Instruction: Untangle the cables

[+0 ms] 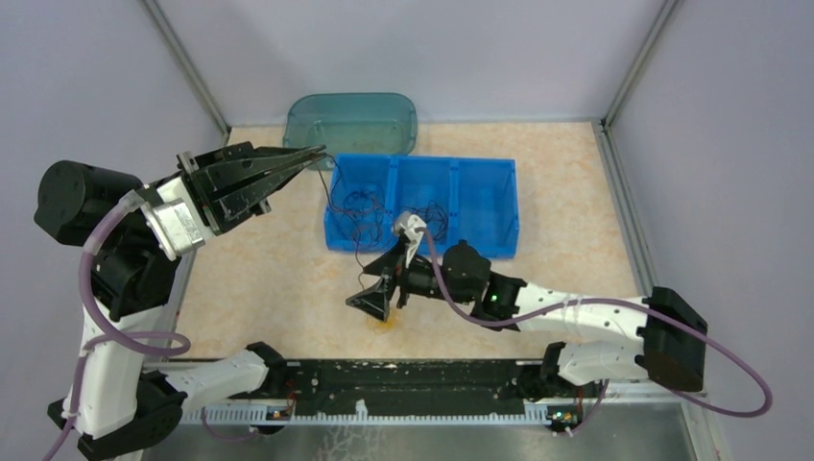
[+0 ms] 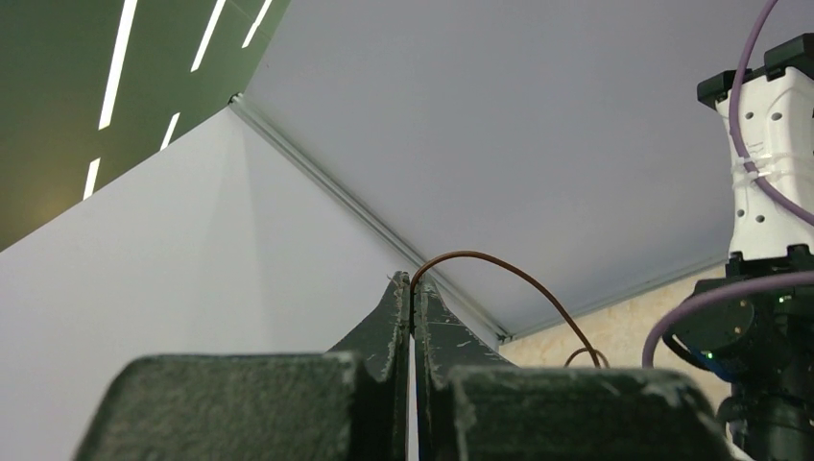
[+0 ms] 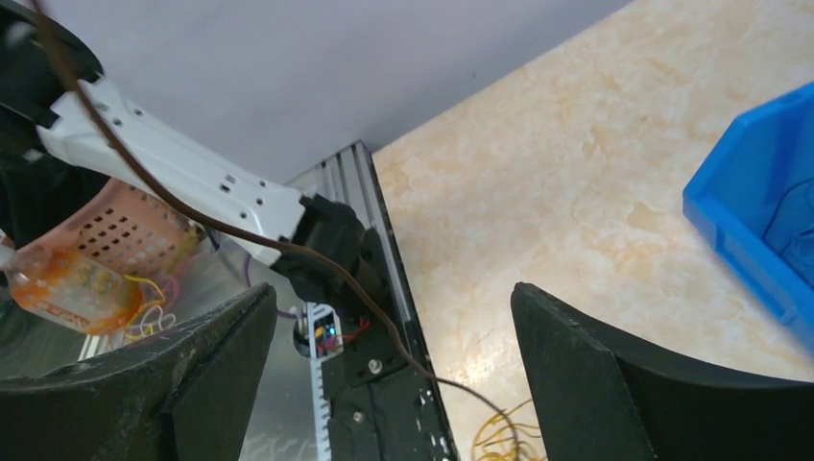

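My left gripper (image 1: pixel 321 153) is raised at the back left, shut on the end of a thin brown cable (image 2: pixel 499 268). That cable arcs away from the pinched tips (image 2: pixel 413 284) and drops toward the table. Near the table's front middle, my right gripper (image 1: pixel 382 279) stands open. In its wrist view the brown cable (image 3: pixel 384 322) hangs slack between the wide-apart fingers (image 3: pixel 576 370) without touching them. A yellow cable clump (image 3: pixel 499 440) lies on the table below, also visible from above (image 1: pixel 387 323). More dark cables (image 1: pixel 379 206) lie tangled in the blue bin (image 1: pixel 499 206).
A teal translucent tub (image 1: pixel 350 120) stands behind the blue bin at the back wall. The black rail (image 1: pixel 403 376) with the arm bases runs along the near edge. Grey walls close in the left, right and back.
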Robot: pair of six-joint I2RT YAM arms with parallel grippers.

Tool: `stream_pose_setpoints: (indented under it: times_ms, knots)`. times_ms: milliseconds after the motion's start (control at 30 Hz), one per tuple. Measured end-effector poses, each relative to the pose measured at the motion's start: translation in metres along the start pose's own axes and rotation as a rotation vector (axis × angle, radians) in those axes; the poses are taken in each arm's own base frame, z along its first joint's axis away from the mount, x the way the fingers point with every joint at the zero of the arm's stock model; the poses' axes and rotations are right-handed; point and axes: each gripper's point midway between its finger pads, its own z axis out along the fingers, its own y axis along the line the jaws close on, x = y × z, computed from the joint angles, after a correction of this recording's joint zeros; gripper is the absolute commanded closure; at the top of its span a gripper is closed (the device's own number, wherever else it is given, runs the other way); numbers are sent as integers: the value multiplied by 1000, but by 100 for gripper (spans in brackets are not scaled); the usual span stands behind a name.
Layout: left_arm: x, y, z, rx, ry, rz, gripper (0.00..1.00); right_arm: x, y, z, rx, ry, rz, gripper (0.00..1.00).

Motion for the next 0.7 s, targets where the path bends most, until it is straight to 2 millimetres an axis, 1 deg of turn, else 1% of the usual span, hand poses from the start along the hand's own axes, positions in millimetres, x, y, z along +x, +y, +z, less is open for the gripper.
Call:
stream_pose_setpoints:
  times_ms: [67,167,300,333,400,433,467,567,633,700]
  knots:
    - [0,0,0,0,0,-2,100,15,-5,7,1,37,5,16]
    - [1,-1,1,3,0,-5,100,33,-13,16,8,77,16,29]
    - [1,0,1,3,-2,-3,100,47,-20,25,20,97,35,41]
    - [1,0,2,3,-3,-2,100,49,-22,27,22,97,39,45]
    - [0,2,2,1,-6,2,100,54,-25,34,22,93,53,58]
    - [-1,3,3,0,-8,5,100,61,-29,38,29,97,65,64]
    - [-2,4,3,-2,-11,11,100,65,-32,41,33,103,68,67]
    - [-6,7,4,-7,-19,29,100,91,-46,52,61,133,113,68]
    - [-9,9,4,-11,-26,45,100,119,-60,58,94,179,149,68]
    - [-14,12,3,-15,-32,61,100,150,-74,58,135,241,185,69]
